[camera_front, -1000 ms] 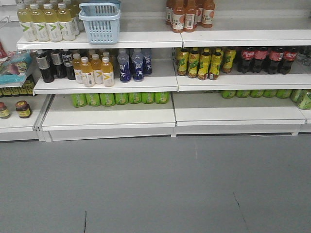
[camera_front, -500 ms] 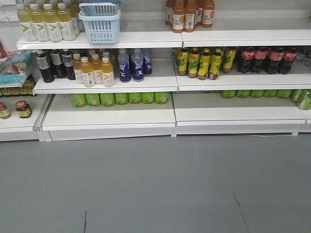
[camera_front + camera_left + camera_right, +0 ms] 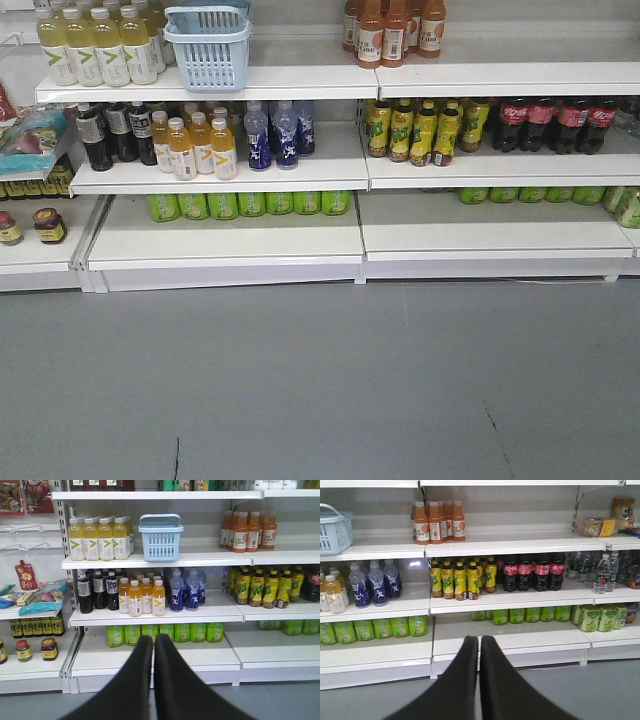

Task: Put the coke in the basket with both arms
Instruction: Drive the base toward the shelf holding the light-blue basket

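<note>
Up at twelve o'clock from your left gripper (image 3: pixel 153 640), basket (image 3: pixel 161 542) on shelf (image 3: pixel 215 560); ten o'clock from right gripper (image 3: pixel 479 641). Both pinched closed, empty.

Front view: you have the basket (image 3: pixel 207 50) at 11 o'clock, standing on the top shelf (image 3: pixel 310 82). A row of drink bottles (image 3: pixel 95 48) sits just beside it at its 9 o'clock, with juice bottles (image 3: pixel 393 32) well apart at its 3. One shelf down, toward the right end, cola bottles (image 3: pixel 555 122) stand at your 2 o'clock.
</note>
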`<state>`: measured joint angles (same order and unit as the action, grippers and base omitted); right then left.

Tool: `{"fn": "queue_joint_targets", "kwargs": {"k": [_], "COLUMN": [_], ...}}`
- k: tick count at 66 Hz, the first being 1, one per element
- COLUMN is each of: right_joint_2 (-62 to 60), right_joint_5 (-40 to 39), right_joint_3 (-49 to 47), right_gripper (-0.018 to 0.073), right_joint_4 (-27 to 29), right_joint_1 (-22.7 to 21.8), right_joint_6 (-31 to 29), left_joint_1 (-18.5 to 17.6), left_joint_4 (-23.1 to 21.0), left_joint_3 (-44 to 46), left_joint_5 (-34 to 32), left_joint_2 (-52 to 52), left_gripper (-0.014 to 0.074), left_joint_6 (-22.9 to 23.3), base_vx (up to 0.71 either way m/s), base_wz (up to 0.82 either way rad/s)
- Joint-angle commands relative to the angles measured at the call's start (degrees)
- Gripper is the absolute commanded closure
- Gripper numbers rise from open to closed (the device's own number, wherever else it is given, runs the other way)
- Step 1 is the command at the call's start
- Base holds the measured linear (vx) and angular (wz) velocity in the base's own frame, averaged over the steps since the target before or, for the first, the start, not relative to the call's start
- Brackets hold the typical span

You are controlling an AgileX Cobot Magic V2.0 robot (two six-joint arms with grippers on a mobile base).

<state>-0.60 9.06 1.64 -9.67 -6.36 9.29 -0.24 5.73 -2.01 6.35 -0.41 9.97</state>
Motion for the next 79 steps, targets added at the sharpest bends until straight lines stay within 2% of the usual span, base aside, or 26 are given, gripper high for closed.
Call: {"fn": "queue_joint_targets", "kwargs": {"k": [1,79], "right_joint_2": [-0.7,-0.7], "right_joint_5": [-4.7,-4.7], "right_joint_3": [0.3,0.3], "right_gripper": [0.0561,0.0561], "right_joint_4": [-0.7,-0.7], "right_joint_1": [-0.4,-0.4], "right_joint_6": [-0.5,-0.5], "left_joint_1": [0.0,-0.2], "left_joint_4": [0.0,0.0], "left_joint_3": [1.9,1.9], "left_joint_5": [-3.9,-3.9], "left_joint_2": [-1.1,-1.1], "left_gripper": [0.0602,0.0602], "left_joint_6": [0.0,0.0], "base_vx": [0.06,0.17], "base_wz": [0.03,0.08]}}
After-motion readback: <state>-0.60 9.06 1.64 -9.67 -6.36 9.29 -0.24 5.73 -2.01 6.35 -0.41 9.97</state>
